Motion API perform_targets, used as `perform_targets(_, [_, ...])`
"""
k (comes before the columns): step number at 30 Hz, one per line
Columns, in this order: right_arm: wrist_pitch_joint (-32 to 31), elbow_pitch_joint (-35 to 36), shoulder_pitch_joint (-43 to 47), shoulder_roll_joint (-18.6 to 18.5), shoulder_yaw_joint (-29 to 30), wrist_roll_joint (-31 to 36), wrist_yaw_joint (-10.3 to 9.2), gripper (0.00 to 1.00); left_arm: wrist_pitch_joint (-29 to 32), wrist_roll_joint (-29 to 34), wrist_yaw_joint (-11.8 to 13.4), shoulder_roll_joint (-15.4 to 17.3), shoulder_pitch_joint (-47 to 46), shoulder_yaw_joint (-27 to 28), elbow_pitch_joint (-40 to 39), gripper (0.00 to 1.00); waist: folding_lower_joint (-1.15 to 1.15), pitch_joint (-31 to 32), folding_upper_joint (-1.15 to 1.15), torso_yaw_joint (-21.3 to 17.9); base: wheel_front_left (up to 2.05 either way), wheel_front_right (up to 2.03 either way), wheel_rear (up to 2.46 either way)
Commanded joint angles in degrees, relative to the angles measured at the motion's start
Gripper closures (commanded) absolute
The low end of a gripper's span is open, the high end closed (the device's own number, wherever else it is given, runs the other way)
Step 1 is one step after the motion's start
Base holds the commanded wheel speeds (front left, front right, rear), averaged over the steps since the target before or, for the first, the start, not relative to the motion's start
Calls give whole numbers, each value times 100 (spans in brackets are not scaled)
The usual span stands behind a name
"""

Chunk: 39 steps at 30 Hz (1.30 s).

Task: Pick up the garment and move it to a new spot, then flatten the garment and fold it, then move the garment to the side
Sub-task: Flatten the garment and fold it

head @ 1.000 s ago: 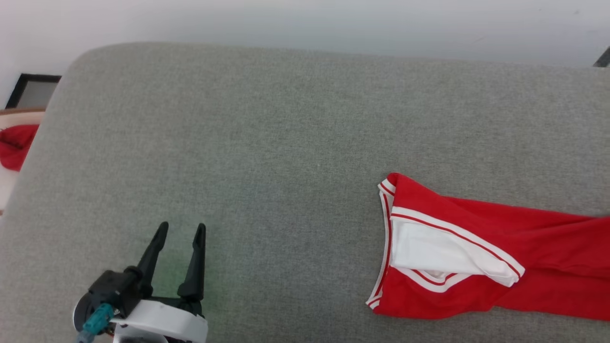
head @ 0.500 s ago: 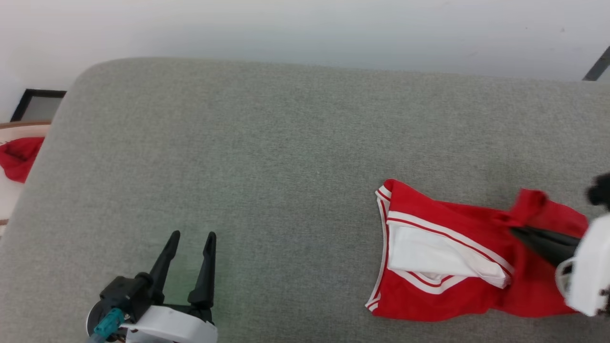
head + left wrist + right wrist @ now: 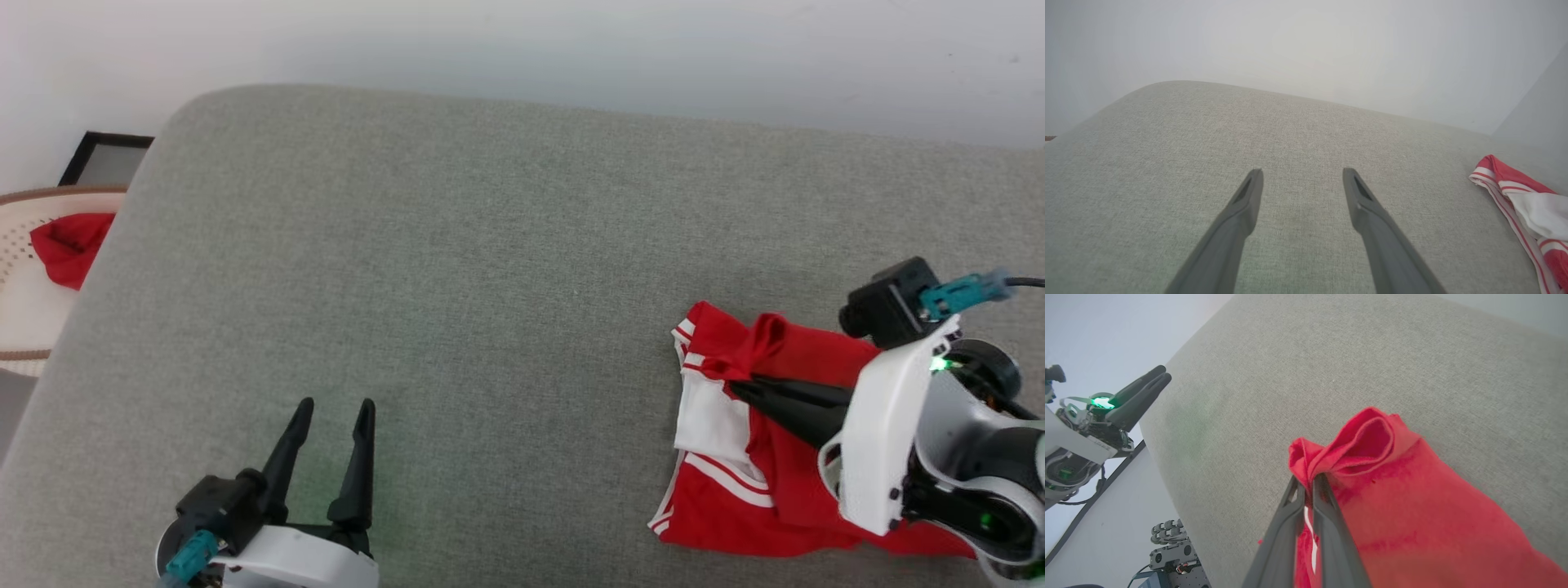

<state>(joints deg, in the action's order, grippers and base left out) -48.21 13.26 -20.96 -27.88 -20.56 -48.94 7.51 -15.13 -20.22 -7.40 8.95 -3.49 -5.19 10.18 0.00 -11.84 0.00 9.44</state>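
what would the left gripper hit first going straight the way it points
Nothing stands in its line: the open left gripper points across the grey cushion toward the pale wall. Depth is unclear, but it would probably graze the cushion first. The garment lies off to its right.

right end effector (image 3: 737, 385): clamped on garment (image 3: 718, 510) | left end effector (image 3: 336, 406): fingers apart

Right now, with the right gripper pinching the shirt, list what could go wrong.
1. The right gripper holds only a small bunch of the shirt at its tips; the cloth may slip out when lifted.
2. The shirt lies crumpled, folded over itself; pulling from one point may tangle it more.
3. The left gripper is open and far off, giving no support.
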Motion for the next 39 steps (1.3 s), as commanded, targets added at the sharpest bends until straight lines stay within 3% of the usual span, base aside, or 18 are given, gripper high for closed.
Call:
perform_targets(1, [44,-34,-58,25,-12,35,-4,100,3,-28,-13,-15,-15,-7,1,0,0,-14,0,18,0,0,0])
perform_targets(13, [927,-1128,-84,263,-455,202,-4,100,3,-86,-13,-32,-89,-68,68,0,0,-43,0,104,0,0,0])
perform_targets(14, [999,-1201,-103,279,-460,206,-5,96,3,-95,-13,-26,-88,-67,75,0,0,-33,0,97,0,0,0])
perform_targets(17, [1118,-1334,-175,299,-557,152,-4,65,3,-91,-13,7,-80,-60,98,0,0,10,0,55,0,0,0])
perform_targets(18, [1149,-1375,-198,307,-556,111,-5,50,3,-88,-13,13,-82,-61,105,0,0,28,0,34,0,0,0])
perform_targets(19, [1164,-1403,-217,308,-583,85,-5,25,3,-85,-13,26,-82,-72,116,0,0,51,0,11,0,0,0])
perform_targets(21, [1201,-1454,-232,294,-638,26,-5,0,3,-88,-13,59,-84,-77,134,0,0,99,0,-44,0,0,0])
perform_targets(29, [1516,-1591,-301,239,-623,-207,-5,0,3,-144,-13,222,-6,-87,161,0,0,313,0,-347,0,0,0])
perform_targets(39, [2182,-1911,-116,22,11,-169,-5,0,3,-251,-13,400,21,-129,222,0,0,513,0,-759,0,0,0])
